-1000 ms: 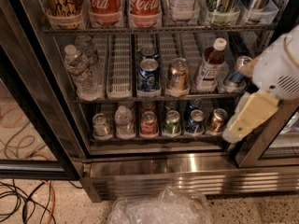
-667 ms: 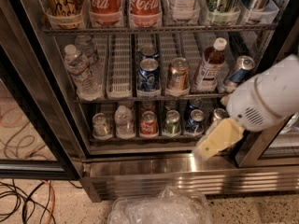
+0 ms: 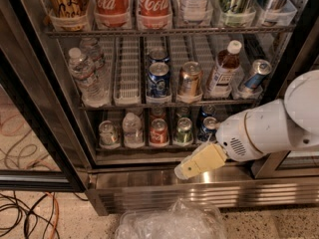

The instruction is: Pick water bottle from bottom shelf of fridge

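The fridge [image 3: 209,192] stands open in the camera view, with wire racks and a steel base. On the bottom shelf [image 3: 144,153] a small clear water bottle [image 3: 132,129] with a white cap stands second from the left, between a silver can [image 3: 107,133] and a red can [image 3: 159,132]. My gripper [image 3: 191,166], cream-coloured on a white arm, reaches in from the right. It hangs in front of the steel sill just below the shelf's front edge, to the right of and lower than the water bottle, holding nothing I can see.
A green can [image 3: 183,131] and a blue can [image 3: 207,128] fill the shelf's right lanes. The rack above holds larger water bottles [image 3: 85,75], cans and a brown-liquid bottle [image 3: 223,69]. A crumpled plastic bag [image 3: 172,223] and cables [image 3: 27,214] lie on the floor.
My arm has swung left and down, from in front of the shelf's right end to in front of the steel sill below the cans.
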